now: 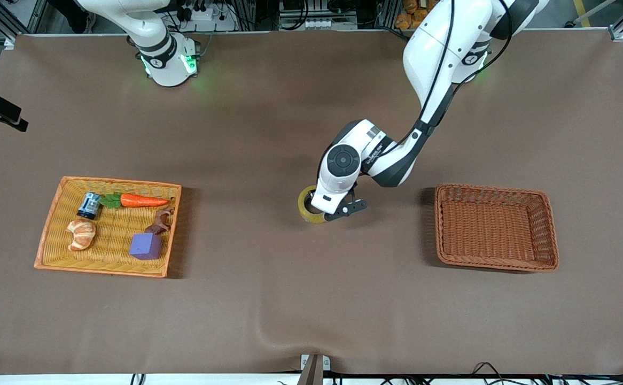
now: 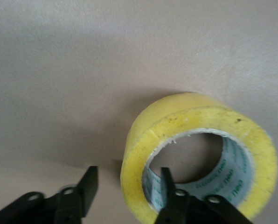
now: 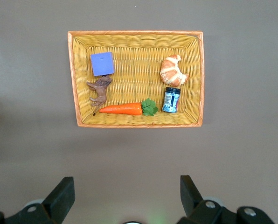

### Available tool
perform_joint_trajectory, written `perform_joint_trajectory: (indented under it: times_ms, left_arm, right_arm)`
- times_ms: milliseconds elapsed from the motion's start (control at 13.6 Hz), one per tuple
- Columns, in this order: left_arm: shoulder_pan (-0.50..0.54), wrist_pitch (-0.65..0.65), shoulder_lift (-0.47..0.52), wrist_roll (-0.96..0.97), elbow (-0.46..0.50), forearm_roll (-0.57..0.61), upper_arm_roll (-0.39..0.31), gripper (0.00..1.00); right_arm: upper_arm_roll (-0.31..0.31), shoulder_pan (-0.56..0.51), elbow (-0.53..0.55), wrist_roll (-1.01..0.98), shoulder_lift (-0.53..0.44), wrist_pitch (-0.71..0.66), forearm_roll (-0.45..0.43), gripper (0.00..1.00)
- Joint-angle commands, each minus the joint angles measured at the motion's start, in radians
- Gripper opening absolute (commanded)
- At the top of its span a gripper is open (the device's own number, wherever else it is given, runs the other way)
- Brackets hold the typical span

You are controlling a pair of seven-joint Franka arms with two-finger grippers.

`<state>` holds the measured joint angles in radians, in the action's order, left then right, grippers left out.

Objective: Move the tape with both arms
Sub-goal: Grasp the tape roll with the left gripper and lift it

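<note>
The yellowish tape roll (image 1: 306,206) lies flat on the brown table near its middle, between the two baskets. My left gripper (image 1: 326,214) is down at the roll and open. In the left wrist view the left gripper (image 2: 128,179) straddles the tape's (image 2: 199,135) wall: one finger stands inside the grey-white core, the other outside with a gap to the roll. My right gripper (image 3: 126,186) is open and empty, high above the table with the yellow basket (image 3: 134,33) below it. It shows at the left edge of the front view.
The yellow flat basket (image 1: 49,235) toward the right arm's end holds a purple cube (image 1: 146,246), a croissant toy (image 1: 81,234), a carrot (image 1: 143,201), a small jar (image 1: 90,205) and a brown figure (image 1: 162,221). An empty brown basket (image 1: 496,187) stands toward the left arm's end.
</note>
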<state>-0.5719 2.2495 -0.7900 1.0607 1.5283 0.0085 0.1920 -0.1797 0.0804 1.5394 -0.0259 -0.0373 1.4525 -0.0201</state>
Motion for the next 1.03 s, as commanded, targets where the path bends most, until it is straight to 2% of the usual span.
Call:
perform_joint_trajectory:
  times_ms: [0,74,147,442,811,958]
  left_arm:
    - [-0.008,0.018,-0.017,0.025,-0.025,0.024,-0.009,0.18]
    - [-0.003,0.018,-0.009,0.022,-0.025,0.025,-0.009,0.03]
    - [0.006,0.018,0.003,0.022,-0.026,0.024,-0.009,0.0]
    - [0.093,-0.014,0.121,-0.014,-0.008,0.037,-0.011,0.0]
    - [0.231,-0.215,0.277,-0.293,-0.004,0.036,-0.011,0.0]
    - [0.327,-0.274,0.319,-0.414,0.025,0.037,-0.006,0.0]
  right_arm:
    - [-0.007,0.005,-0.025,-0.014,0.017,-0.012,0.002,1.0]
    - [-0.007,0.007,-0.025,-0.014,0.017,-0.015,0.0,1.0]
    - [-0.007,0.005,-0.025,-0.014,0.017,-0.015,-0.001,1.0]
    - [-0.009,0.002,-0.027,-0.012,0.017,-0.017,-0.006,1.0]
    - [-0.007,0.009,-0.027,-0.011,0.02,-0.015,0.005,1.0]
    - [-0.007,0.005,-0.027,-0.011,0.02,-0.014,0.006,1.0]
